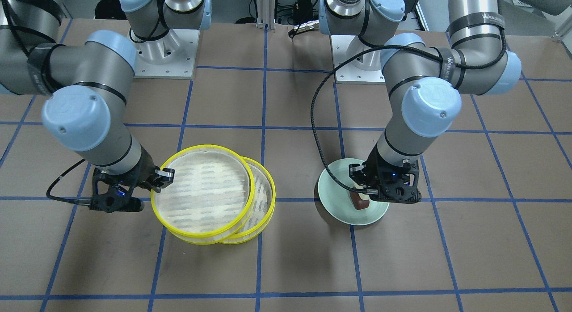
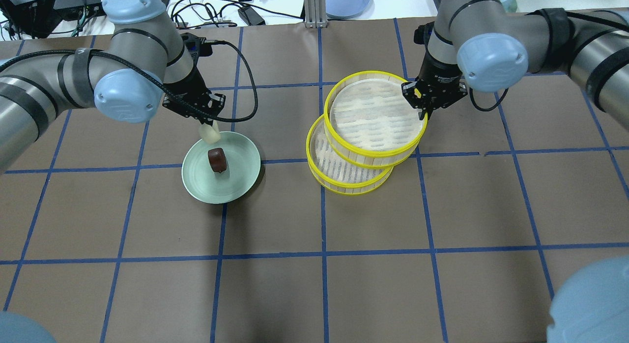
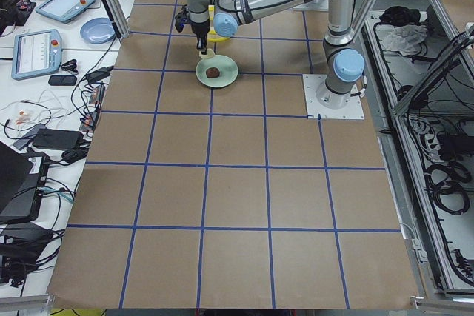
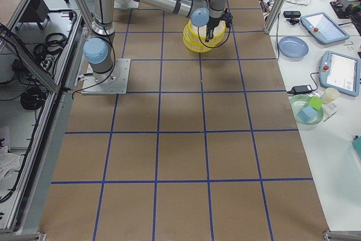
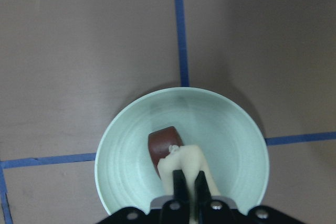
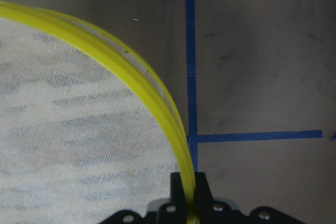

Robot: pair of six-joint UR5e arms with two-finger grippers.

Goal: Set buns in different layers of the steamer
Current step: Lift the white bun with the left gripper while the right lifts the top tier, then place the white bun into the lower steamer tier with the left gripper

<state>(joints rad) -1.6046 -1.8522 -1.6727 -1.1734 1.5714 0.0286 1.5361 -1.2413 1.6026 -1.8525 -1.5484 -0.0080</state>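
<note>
My left gripper (image 2: 205, 121) is shut on the pale cream bun (image 2: 209, 132) and holds it well above the light green plate (image 2: 242, 172). In the left wrist view the cream bun (image 5: 184, 162) sits between the fingers. The dark reddish-brown bun (image 2: 216, 159) lies on the plate; it also shows in the front view (image 1: 359, 203). My right gripper (image 2: 421, 100) is shut on the yellow rim of the steamer's upper tray (image 2: 376, 117). That tray is shifted sideways over the lower tray (image 2: 339, 172), overlapping it. Both trays are empty.
The brown table bears a grid of blue tape lines. A black cable (image 2: 245, 95) loops from the left wrist beside the plate. The arm bases (image 1: 165, 57) stand at the table's robot side. Screens and dishes (image 4: 293, 46) sit on side benches off the table.
</note>
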